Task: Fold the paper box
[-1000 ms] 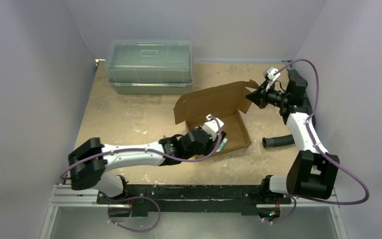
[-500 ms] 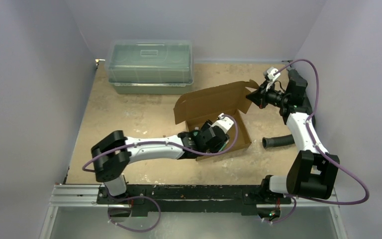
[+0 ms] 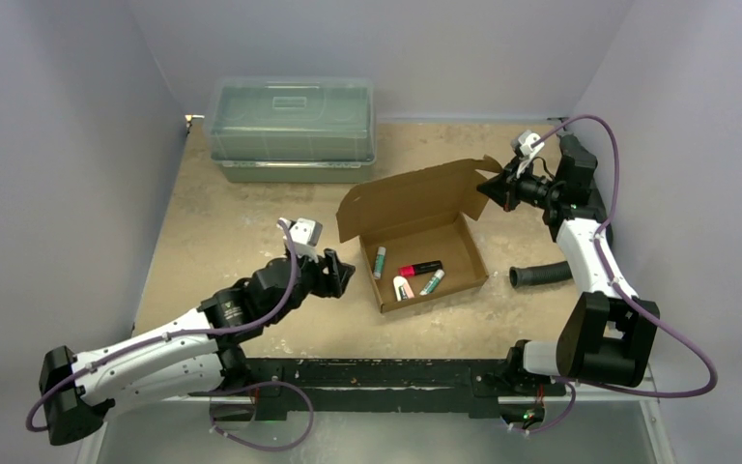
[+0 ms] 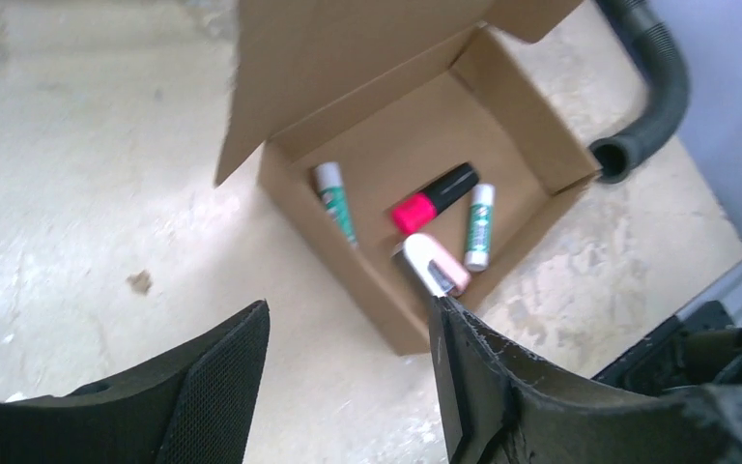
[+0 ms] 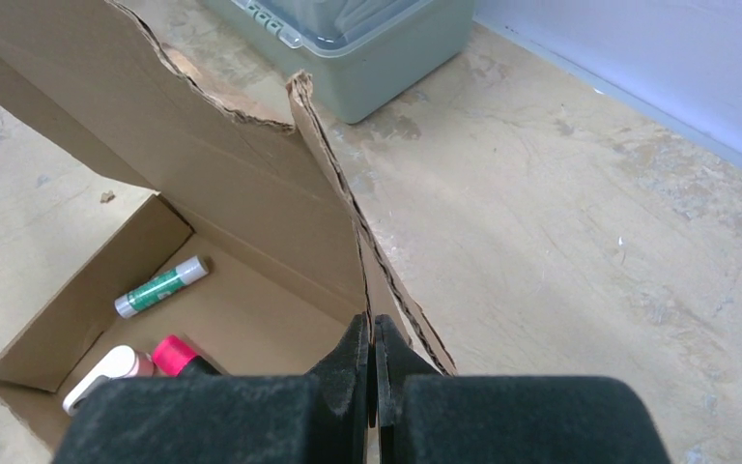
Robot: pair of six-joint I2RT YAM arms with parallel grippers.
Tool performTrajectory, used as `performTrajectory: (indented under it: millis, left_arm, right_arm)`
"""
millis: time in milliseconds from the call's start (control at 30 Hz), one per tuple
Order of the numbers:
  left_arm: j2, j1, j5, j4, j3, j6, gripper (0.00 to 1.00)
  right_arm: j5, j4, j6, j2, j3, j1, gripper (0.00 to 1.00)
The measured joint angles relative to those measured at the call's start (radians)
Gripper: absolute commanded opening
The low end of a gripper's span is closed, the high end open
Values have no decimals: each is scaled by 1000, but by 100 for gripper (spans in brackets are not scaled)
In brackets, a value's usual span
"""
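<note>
"While my right gripper (image 5: 372, 333) is clamped flat on the side flap (image 5: 348, 203) of the lid, I've got the paper box (image 3: 432, 263) sitting mid-table (image 3: 242, 222), tray open upward and lid standing at the far side."

"And your left?"

"The left gripper (image 4: 348, 387) hovers just off the box's near-left corner, jaws apart, nothing in them."

"How do you expect the cardboard to behave?"

"Light, I'd say. It's thin corrugated board, stiff across each panel and weak along the scored creases. The die-cut edge of that flap looks ragged, so a hard pull could tear it. Two glue sticks (image 4: 333, 198), a pink marker (image 4: 435, 198) and a small pink-and-white piece I can't identify lie loose in the tray. Any tilt would send them sliding."

"So where would you grip?"

"At the flap or the lid's free edge, close to a crease, never mid-panel. I'd judge the box could skid on that smooth top, so the left could brace the near wall. The green plastic bin (image 3: 292, 130) behind and the ribbed hose (image 3: 541, 275) to the right are well apart from it."
</note>
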Motion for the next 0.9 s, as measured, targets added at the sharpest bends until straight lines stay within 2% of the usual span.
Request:
performTrajectory:
  millis: [200, 467, 633, 900]
  left_arm:
    - [16, 32, -20, 3, -39, -13, 63]
    - [177, 116, -5, 213, -63, 41, 59]
    - [197, 184, 37, 366, -130, 73, 50]
    - [252, 260, 98, 533, -163, 126, 49]
  right_arm:
    - [-5, 0, -2, -7, -4, 0, 0]
    - [-18, 2, -1, -19, -5, 0, 0]
    - [-20, 1, -1, -19, -5, 0, 0]
    - [-20, 2, -1, -18, -5, 0, 0]
